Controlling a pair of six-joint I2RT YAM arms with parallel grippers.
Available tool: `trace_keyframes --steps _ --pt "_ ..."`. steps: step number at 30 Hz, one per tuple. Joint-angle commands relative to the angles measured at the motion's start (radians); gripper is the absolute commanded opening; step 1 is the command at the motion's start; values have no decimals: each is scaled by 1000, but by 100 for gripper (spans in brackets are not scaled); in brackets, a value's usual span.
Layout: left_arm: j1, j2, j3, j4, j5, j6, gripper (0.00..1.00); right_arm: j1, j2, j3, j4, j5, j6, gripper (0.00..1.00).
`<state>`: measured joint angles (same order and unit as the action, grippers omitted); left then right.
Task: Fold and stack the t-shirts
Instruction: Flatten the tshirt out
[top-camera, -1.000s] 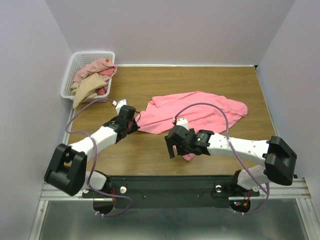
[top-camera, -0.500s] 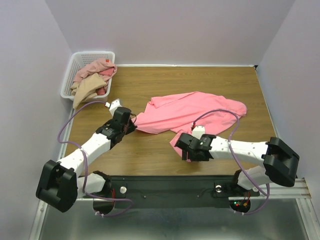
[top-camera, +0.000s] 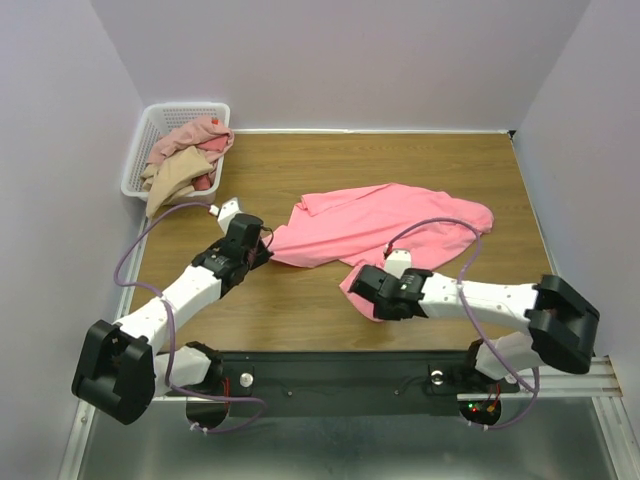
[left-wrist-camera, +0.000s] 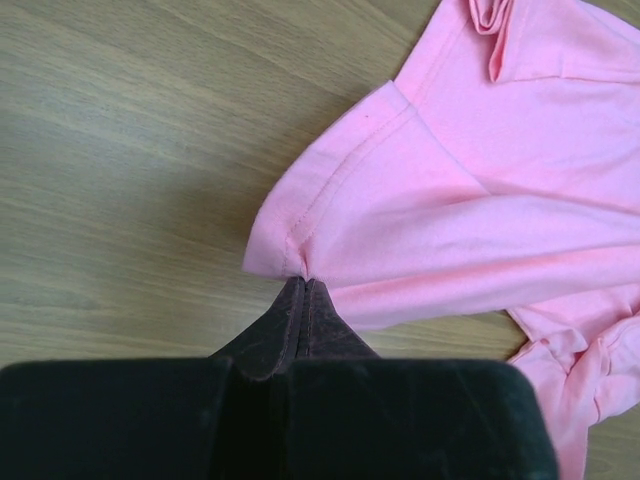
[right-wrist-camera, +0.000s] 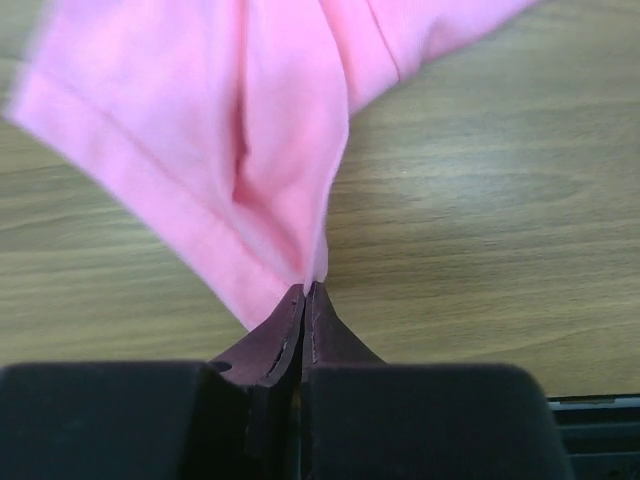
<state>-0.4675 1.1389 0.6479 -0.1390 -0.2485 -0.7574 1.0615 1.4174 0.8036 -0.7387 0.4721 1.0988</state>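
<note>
Salmon-pink t-shirt (top-camera: 385, 225) on the table (top-camera: 400, 160), its edges in the clenched left end effector (left-wrist-camera: 303, 284) and clenched right end effector (right-wrist-camera: 305, 291).

The white left arm (top-camera: 190, 290) is stretched forward and low, and the black two-finger left end effector (left-wrist-camera: 303, 288) is pinched together on a hem of the salmon-pink cotton t-shirt (left-wrist-camera: 480, 180). The white right arm (top-camera: 480, 294) is angled leftward, and the right end effector (right-wrist-camera: 305, 292) is clamped on the same shirt's edge.
</note>
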Motion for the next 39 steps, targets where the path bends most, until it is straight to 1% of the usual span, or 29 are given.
trace_keyframes --steps 1,3,4,5,6,7,9,10,12,13,14,15,17,18,19,20,22,25,26,27,28,30,31,32,34,36,37,38,39 --pt "0 -27 107 -57 -72 27 0 0 -185 52 16 78 -52 0" --pt "0 -45 203 -108 -115 41 0 0 -254 115 -14 160 -117 0" --pt "-2 -54 269 -137 -129 53 0 -1 -306 193 -34 225 -141 1" --pt "-2 -74 303 -149 -152 61 0 -1 -325 228 -40 261 -193 0" --pt "-2 -86 365 -171 -161 81 0 -3 -351 306 -47 304 -220 0" --pt "-2 -99 395 -181 -173 85 0 -5 -357 348 -51 391 -246 1" --pt "-2 -142 453 -195 -213 102 0 -17 -359 440 -51 482 -333 1" --pt "-2 -166 513 -211 -241 119 0 -21 -347 538 -51 569 -383 0" --pt "-2 -185 577 -220 -267 142 0 -40 -312 656 -50 640 -450 1" --pt "-2 -186 648 -243 -279 148 0 -46 -264 708 -50 684 -482 0" --pt "-2 -186 682 -254 -302 165 0 -55 -243 820 -50 694 -547 0" --pt "-2 -182 715 -264 -314 177 0 -79 -217 865 -50 697 -577 0" --pt "0 -171 792 -278 -346 188 0 -130 -163 954 -42 663 -634 1" --pt "0 -166 809 -275 -380 203 0 -223 -112 1021 -38 627 -680 1" --pt "-2 -160 834 -266 -394 208 0 -282 -88 1046 -34 570 -697 1" --pt "-2 -142 843 -260 -414 216 0 -340 -66 1063 -18 431 -727 1" --pt "1 -116 863 -254 -422 228 0 -473 -5 1095 11 320 -751 0" --pt "19 -12 906 -209 -414 263 0 -563 95 1180 59 180 -783 0" --pt "38 17 921 -199 -397 274 0 -592 122 1212 65 142 -792 1" --pt "59 50 946 -195 -335 279 0 -651 152 1249 68 99 -794 0" --pt "102 82 999 -183 -298 299 0 -681 223 1348 71 61 -794 1" --pt "138 180 1062 -165 -217 317 0 -754 299 1457 73 -11 -803 0" --pt "156 211 1096 -154 -189 329 0 -771 334 1512 76 -29 -809 0" --pt "173 273 1166 -134 -163 349 0 -788 407 1627 87 -56 -812 1" --pt "201 332 1249 -125 -86 381 0 -822 468 1729 104 -72 -843 1" --pt "205 412 1381 -143 -49 415 0 -834 521 1836 130 -82 -870 0" --pt "205 438 1473 -178 -37 420 0 -836 519 1842 146 -79 -875 0" --pt "205 473 1512 -194 -29 426 0 -837 508 1832 189 -73 -875 0" --pt "205 484 1541 -203 -9 429 0 -839 461 1777 217 -75 -876 0"
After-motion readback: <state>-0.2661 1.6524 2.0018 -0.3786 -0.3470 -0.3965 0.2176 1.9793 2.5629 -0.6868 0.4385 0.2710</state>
